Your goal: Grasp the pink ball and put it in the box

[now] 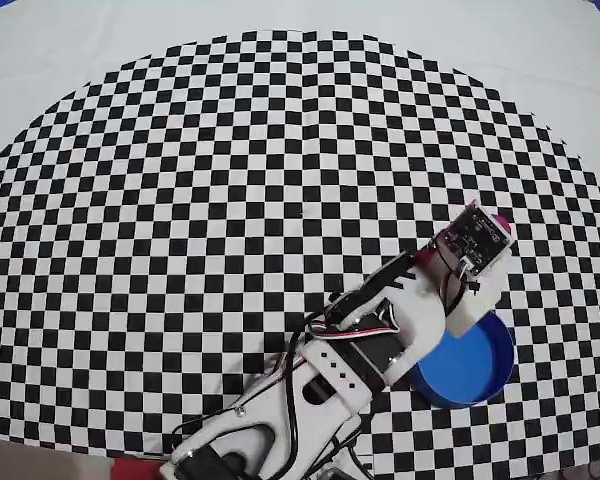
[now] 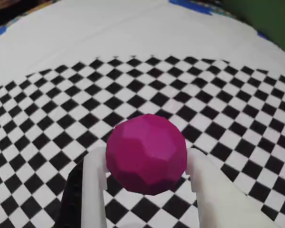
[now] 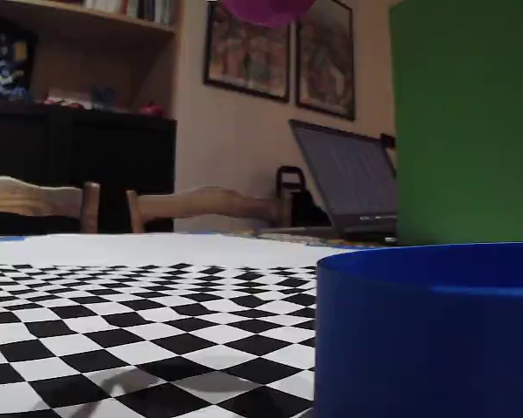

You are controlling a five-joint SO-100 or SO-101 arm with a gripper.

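The pink ball (image 2: 147, 152) is a magenta faceted ball held between my gripper's (image 2: 146, 164) two white fingers (image 2: 94, 180), above the checkered mat. In the overhead view only a sliver of the ball (image 1: 502, 221) shows past the wrist camera board, where my gripper (image 1: 492, 232) hangs just beyond the far rim of the box (image 1: 475, 368). The box is round, bright blue and empty. In the fixed view the ball's underside (image 3: 266, 9) shows at the top edge, high above the table, and the box wall (image 3: 427, 331) fills the lower right.
The black-and-white checkered mat (image 1: 230, 200) lies on a white cloth (image 1: 540, 40). My arm's base (image 1: 270, 420) stands at the near edge. In the fixed view a green panel (image 3: 466, 122), a laptop (image 3: 344, 187) and chairs (image 3: 200, 205) stand beyond the table.
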